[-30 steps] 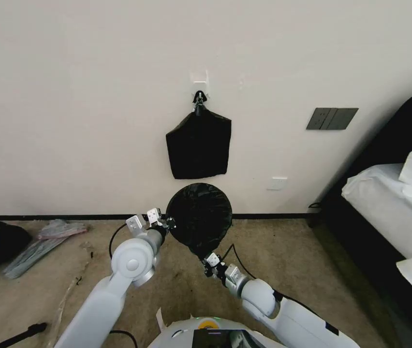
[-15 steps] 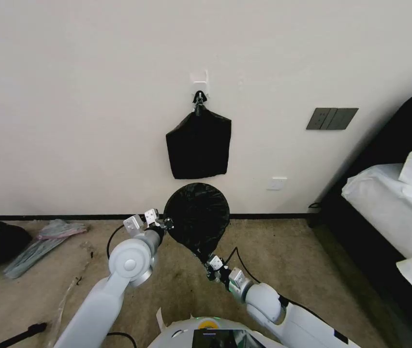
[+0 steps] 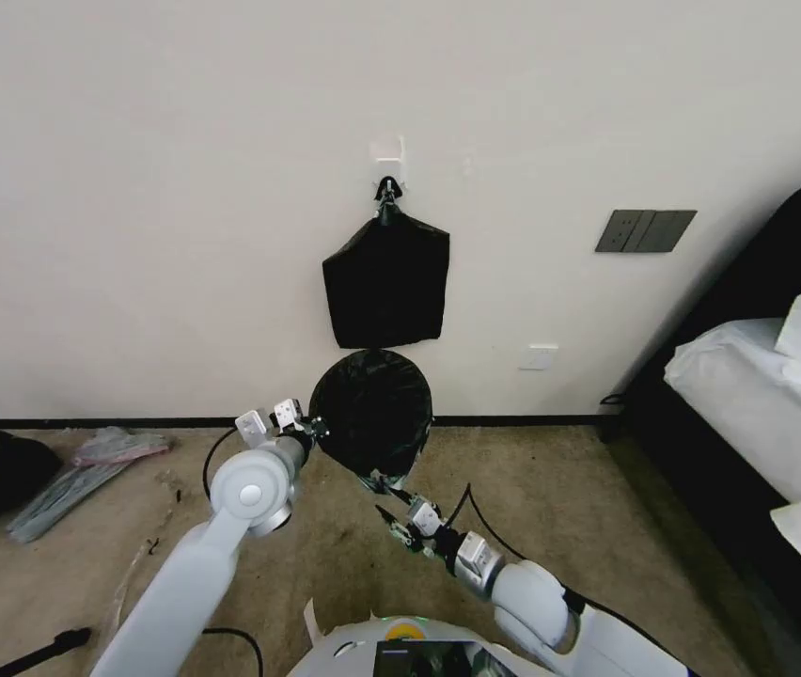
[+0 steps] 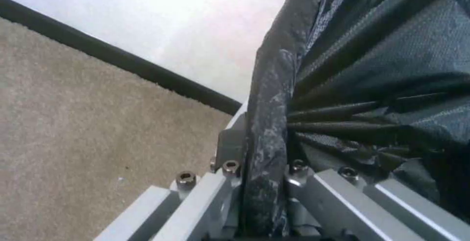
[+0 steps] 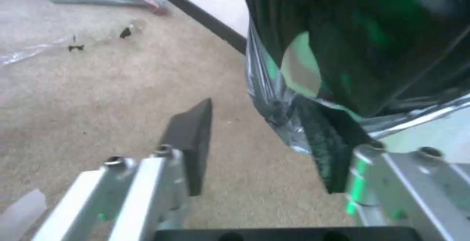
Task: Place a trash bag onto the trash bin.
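Cream wall [image 3: 137,188] — beige carpet [image 3: 560,508], bed [image 3: 748,395] right.

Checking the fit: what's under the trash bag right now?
A pale patch of the trash bin shows beneath the trash bag; the rest is covered; left hand grips the bag's rim; right hand open nearby.

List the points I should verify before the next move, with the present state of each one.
1. Left tool shut on the edge of the trash bag: ok.
2. Right tool open, with nothing between its fingers: ok.
3. Right tool free of the bag: cannot tell; one finger lies close against the film.
4. Bag spread over the mouth of the trash bin: ok in the head view.
5. Bag edge folded down all around the rim: cannot tell; the wall side is hidden.
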Controlling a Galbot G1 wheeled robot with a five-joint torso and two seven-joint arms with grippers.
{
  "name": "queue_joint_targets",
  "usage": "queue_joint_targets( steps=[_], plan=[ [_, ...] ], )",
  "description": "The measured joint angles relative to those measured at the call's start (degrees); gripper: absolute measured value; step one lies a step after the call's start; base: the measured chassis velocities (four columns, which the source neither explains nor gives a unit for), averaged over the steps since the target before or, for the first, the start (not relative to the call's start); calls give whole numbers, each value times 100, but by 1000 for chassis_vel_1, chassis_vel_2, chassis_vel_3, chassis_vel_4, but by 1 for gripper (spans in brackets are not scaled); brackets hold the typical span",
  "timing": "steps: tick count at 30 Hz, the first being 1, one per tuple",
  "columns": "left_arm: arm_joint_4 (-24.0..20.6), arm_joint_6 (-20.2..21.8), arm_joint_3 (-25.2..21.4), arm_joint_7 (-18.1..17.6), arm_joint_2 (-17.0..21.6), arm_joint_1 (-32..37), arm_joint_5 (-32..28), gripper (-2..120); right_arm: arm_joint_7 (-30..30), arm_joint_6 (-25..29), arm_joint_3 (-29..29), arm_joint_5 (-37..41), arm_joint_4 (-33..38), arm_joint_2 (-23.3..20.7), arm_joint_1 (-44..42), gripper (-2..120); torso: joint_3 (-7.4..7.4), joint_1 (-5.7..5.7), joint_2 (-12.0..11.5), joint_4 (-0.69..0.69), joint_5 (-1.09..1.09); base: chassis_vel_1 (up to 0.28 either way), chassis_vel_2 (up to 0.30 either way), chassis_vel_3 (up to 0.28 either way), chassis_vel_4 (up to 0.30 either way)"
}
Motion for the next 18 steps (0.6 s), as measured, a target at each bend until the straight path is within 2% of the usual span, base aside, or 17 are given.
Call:
queue_joint_targets(
  steps=[3,4,7,8,10,12,13,17,18],
  plan=[
    [119,-89,28,85,-9,36,376,0,5,6,276,49,412,-159,-337,62,0,0,0,0,1,0,0,0,0],
    [119,-89,28,85,-9,36,376,0,5,6,276,49,412,-159,-337,62,0,0,0,0,1,0,0,0,0],
    [235,-155,142,263,-72,177,984,0,52,-55,619,309,925,-400,-726,74,0,0,0,-1,-2,0,0,0,0],
    [235,-155,142,263,-72,177,984,0,52,-55,619,309,925,-400,-726,74,0,0,0,-1,-2,0,0,0,0],
    [312,-163,295,414,-133,301,1497,0,228,-229,791,678,1314,-556,-843,85,0,0,0,-1,-1,0,0,0,0],
    [335,-154,450,521,-173,405,1913,0,531,-646,870,1248,1675,-635,-731,80,0,0,0,-1,-1,0,0,0,0],
    [335,-154,450,521,-173,405,1913,0,531,-646,870,1248,1675,-635,-731,80,0,0,0,-1,-1,0,0,0,0],
    [310,-77,846,694,-129,627,2649,0,1229,-1730,924,2548,2130,-639,-139,62,0,0,0,0,-1,0,0,0,0],
    [310,-77,846,694,-129,627,2649,0,1229,-1730,924,2548,2130,-639,-139,62,0,0,0,0,-1,0,0,0,0]
  ],
)
